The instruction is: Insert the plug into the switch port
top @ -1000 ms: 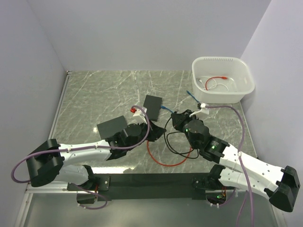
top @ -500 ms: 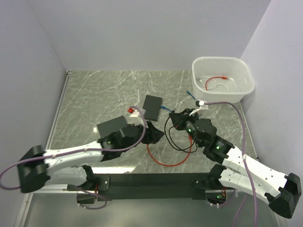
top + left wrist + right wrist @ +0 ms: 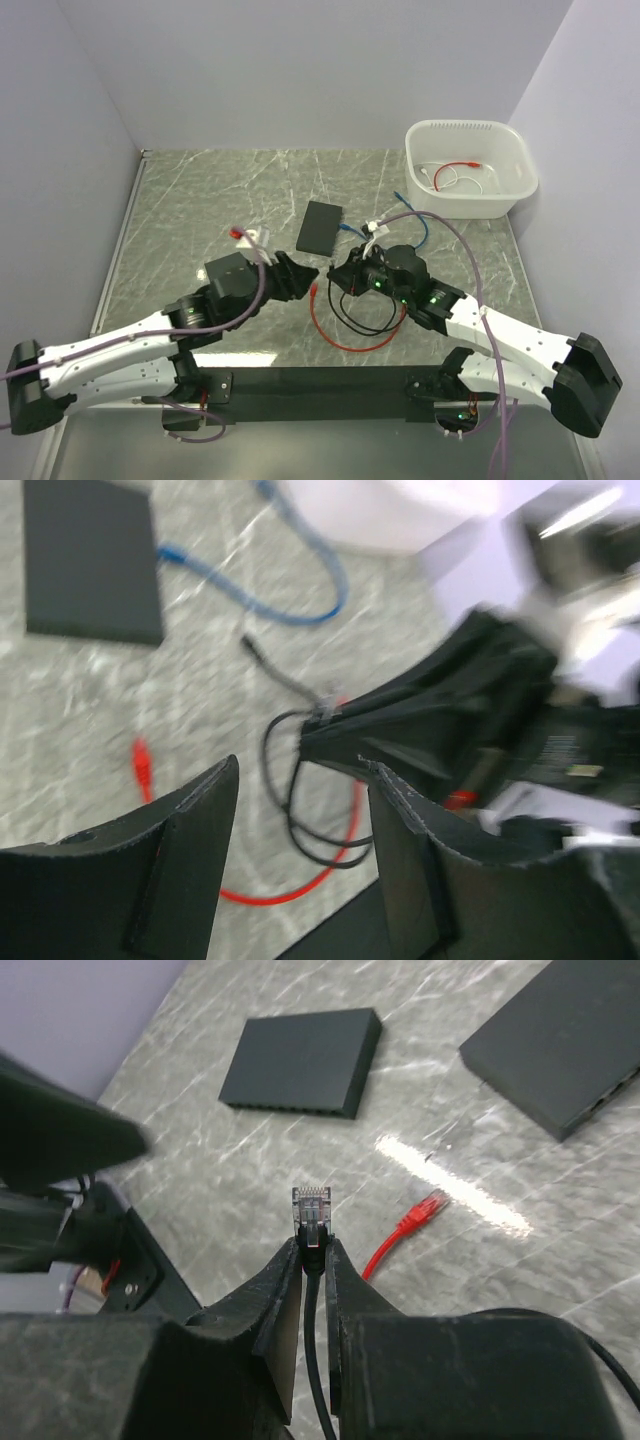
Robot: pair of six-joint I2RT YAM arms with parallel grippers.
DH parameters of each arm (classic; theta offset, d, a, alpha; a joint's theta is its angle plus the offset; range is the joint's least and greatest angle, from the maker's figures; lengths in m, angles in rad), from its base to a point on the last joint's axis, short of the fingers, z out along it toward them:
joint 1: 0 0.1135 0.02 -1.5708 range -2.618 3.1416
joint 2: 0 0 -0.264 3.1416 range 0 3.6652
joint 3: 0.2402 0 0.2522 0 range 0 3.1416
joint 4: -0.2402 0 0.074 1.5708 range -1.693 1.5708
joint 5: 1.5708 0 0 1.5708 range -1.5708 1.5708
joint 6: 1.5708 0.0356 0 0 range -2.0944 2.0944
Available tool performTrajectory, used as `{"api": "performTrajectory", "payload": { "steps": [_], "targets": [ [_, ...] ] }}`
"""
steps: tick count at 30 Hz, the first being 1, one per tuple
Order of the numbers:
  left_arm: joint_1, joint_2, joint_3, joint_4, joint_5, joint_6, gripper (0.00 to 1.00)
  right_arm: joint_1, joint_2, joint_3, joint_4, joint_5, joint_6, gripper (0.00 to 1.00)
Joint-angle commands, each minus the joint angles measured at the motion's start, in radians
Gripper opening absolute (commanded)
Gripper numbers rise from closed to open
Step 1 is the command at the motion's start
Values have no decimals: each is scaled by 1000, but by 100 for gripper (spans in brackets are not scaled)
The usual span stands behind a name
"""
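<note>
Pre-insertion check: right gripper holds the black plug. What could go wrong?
The plug juts past the fingertips of the right gripper, so it may pivot on port contact. The open left gripper sits close by: possible collision. The black cable crosses the red cable and could snag.

Worktop (image 3: 200, 190): grey-green stone pattern with white veining. Far switch (image 3: 320, 227) and near switch (image 3: 228, 272): plain matte black. Plug (image 3: 311, 1205): clear, on a black cable (image 3: 348, 325). Second cable (image 3: 340, 346): red, with a red end. Third cable (image 3: 290, 617): blue. Bin (image 3: 465, 125): white, holding a red wire (image 3: 462, 165) and a white one. Left arm (image 3: 110, 345) and right arm (image 3: 510, 340): white shells, black joints, lilac hoses. Left gripper (image 3: 300, 770) and right gripper (image 3: 312, 1245): black. Walls: pale lilac.
</note>
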Motion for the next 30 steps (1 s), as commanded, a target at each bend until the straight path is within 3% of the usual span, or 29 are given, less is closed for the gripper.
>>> {"api": "performTrajectory", "payload": {
  "steps": [1,12,25,30],
  "targets": [
    [-2,102,21,-3,10,17,60,8,7,31,69,-68,-34,0],
    [-2,244,24,157,59,9,59,13,12,17,83,-97,-28,0],
    [-2,129,-28,195,-64,-23,55,18,1,-6,94,-125,-32,0],
    [-2,181,-7,215,-59,-20,55,21,-3,-3,97,-137,-34,0]
  ]
}}
